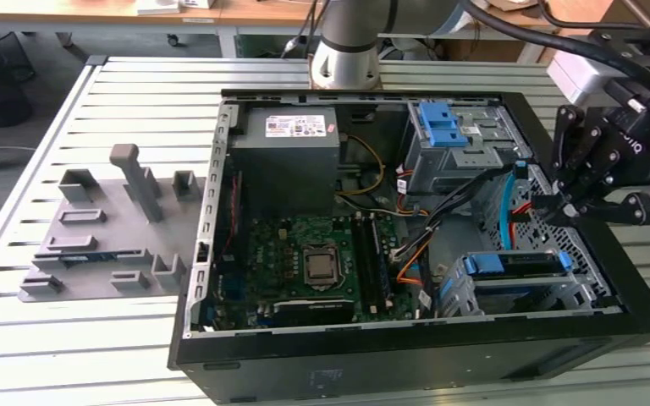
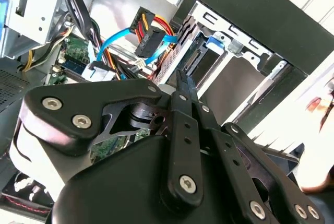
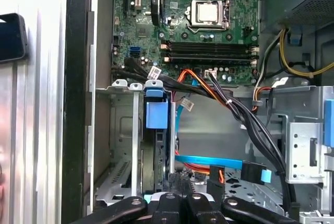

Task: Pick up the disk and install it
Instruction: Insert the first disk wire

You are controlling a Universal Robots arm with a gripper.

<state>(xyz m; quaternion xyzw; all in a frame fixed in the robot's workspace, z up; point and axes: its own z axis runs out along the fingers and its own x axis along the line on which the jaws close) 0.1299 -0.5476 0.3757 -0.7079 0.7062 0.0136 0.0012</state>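
The disk [image 1: 513, 264] sits in the lower drive cage at the front corner of the open computer case, on the exterior view's right, and its blue bracket shows on top. In the first wrist view the disk [image 3: 158, 153] stands on edge in the bay under its blue tab. In the second wrist view the bay's mouth shows a blue piece of the disk's bracket [image 2: 215, 41]. My gripper [image 1: 542, 203] hovers above the case's right wall, just past the cage, apart from the disk. Its black fingers [image 2: 182, 85] are shut, with nothing between them.
A grey power supply [image 1: 291, 144] and an upper drive cage with a blue latch [image 1: 447, 127] fill the case's back. The green motherboard [image 1: 314, 262] lies in the middle, and blue, orange and black cables [image 1: 506, 199] cross near the gripper. A grey fixture [image 1: 111, 228] rests on the slatted table.
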